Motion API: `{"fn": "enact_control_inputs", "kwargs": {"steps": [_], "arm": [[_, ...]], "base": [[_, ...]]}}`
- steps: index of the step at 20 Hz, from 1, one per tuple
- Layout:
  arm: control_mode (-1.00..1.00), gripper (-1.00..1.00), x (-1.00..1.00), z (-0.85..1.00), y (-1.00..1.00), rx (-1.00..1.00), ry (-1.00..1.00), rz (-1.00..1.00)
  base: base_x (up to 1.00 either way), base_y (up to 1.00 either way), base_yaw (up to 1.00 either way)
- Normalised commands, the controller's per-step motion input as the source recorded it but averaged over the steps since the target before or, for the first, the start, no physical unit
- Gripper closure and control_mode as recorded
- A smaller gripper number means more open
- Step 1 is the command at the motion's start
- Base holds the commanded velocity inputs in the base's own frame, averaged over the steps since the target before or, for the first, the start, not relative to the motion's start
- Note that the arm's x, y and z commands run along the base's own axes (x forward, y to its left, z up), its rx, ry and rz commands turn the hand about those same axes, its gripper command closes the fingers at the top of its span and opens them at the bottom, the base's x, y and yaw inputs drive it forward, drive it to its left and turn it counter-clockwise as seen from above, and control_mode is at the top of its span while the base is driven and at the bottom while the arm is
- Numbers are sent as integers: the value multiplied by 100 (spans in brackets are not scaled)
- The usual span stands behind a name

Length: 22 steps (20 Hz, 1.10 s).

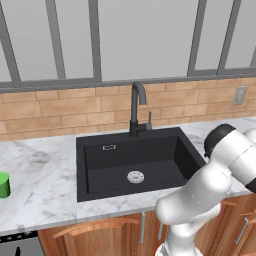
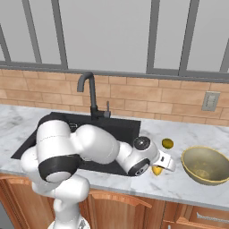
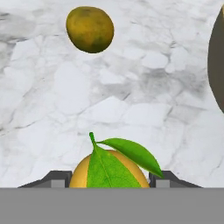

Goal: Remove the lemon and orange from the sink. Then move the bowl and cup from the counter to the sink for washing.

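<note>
- Left base view: the sink (image 1: 95,172) stands fruitless.
- Right base view: the gripper (image 2: 163,167) holds the orange (image 2: 156,170) just above the counter beside the lemon (image 2: 167,143).
- Hand view: jaws apparently clamp the firm, light, roll-prone orange across its middle.

Lemon (image 2: 167,143) on counter (image 2: 188,134), orange in gripper, between sink (image 1: 100,160) and bowl (image 2: 206,166).

A white and grey marble counter (image 1: 45,172) sits on brown wooden cabinets (image 1: 95,235) with long handles, and behind it is a tan brick wall (image 1: 55,112) with a grey outlet (image 2: 210,101) under big pale windows (image 1: 142,35) with grey frames.
</note>
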Motion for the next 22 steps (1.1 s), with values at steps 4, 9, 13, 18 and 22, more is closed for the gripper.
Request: {"fn": "enact_control_inputs", "kwargs": {"steps": [4,9,13,18,22], "arm": [[-100,100,11,-14,-11,0,1,0],[-100,100,13,-12,-12,0,2,0],[-100,100,10,-12,-16,0,2,0],[-100,100,8,-14,-15,0,2,0],[-100,100,2,-18,-9,0,2,0]], "base": [[0,0,0],[0,0,0],[0,0,0],[0,0,0],[0,0,0]]}}
